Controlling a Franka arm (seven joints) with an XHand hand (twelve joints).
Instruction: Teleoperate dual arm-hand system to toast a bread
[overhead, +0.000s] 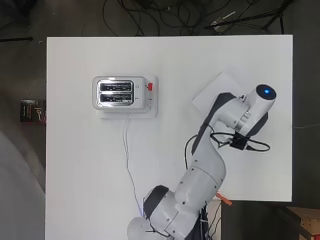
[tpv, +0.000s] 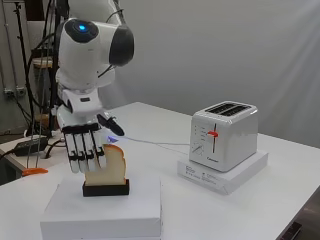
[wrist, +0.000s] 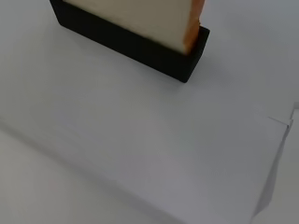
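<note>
From where I'm sitting at the controls, the hand (tpv: 85, 145) is hanging fingers-down right next to the slice of bread (tpv: 111, 166), which is standing upright in its little black holder (tpv: 106, 188). The fingers (tpv: 82, 150) look straight and side by side, hanging beside the near edge of the slice, and the thumb (tpv: 111, 125) sticks out above it, so nothing is being pinched or wrapped; whether the fingers are actually touching the crust I can't tell from the side camera. The holder sits on top of a flat white box (tpv: 102, 212) at the near end of the table (tpv: 280, 200). In the wrist camera I get a close look at the black holder (wrist: 135, 44) with the pale face of the bread (wrist: 140, 18) and its orange-brown crust edge in it, all on the box's white top (wrist: 140, 149). The toaster (tpv: 224, 135) is well apart from the bread, over on the other side, sitting on its own low white base (tpv: 222, 172). Its two slots on top look empty in the overhead camera (overhead: 120, 93), and the red lever (tpv: 213, 133) is up near the top of its track. A thin white cord (overhead: 128, 160) runs from the toaster across the table back toward the arm's base.
</note>
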